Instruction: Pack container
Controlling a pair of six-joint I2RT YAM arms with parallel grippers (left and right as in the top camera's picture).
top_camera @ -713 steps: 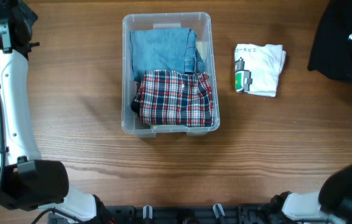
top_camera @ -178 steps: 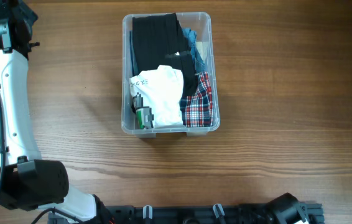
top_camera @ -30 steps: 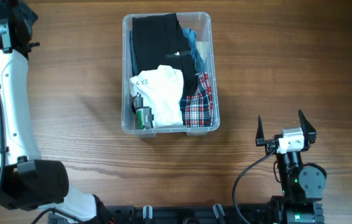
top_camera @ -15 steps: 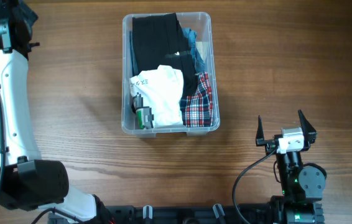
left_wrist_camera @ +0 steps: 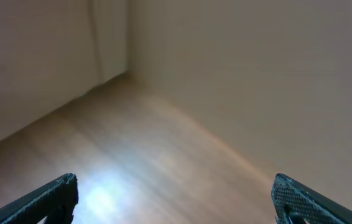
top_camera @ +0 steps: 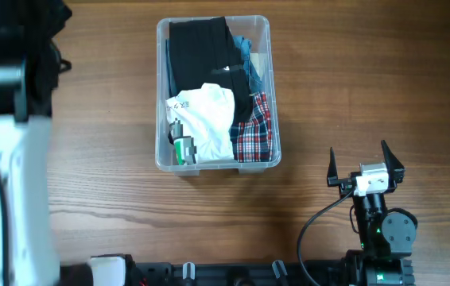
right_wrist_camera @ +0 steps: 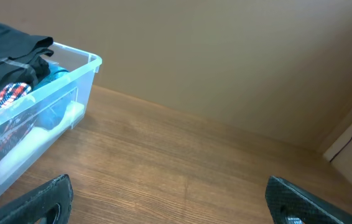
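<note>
The clear rectangular plastic container w/ rounded corners (top_camera: 214, 165) is sitting upper-centre on the brown wood-grain table (top_camera: 368, 71), its long sides running away from the robot. It's holding a black folded garment (top_camera: 199, 52) at the far end and a white folded T-shirt w/ a printed patch (top_camera: 207, 123) on top at front-left. A red plaid shirt (top_camera: 258, 131) is showing along the right wall, w/ a bit of blue denim (top_camera: 249, 63) peeking out beyond it. All cloth is lying inside the rim.

The right gripper (top_camera: 358, 151) is resting near the table's front edge, fingers spread wide apart & gripping nothing. It's well apart from the container's front-right corner, w/ bare wood lying btwn them.

The left gripper (left_wrist_camera: 176, 202) is also gaping wide w/ nothing btwn its fingers, facing a blurred wood surface & plain wall. The white left arm (top_camera: 10, 175) is running along the table's left edge, well apart from the container's left wall.
</note>
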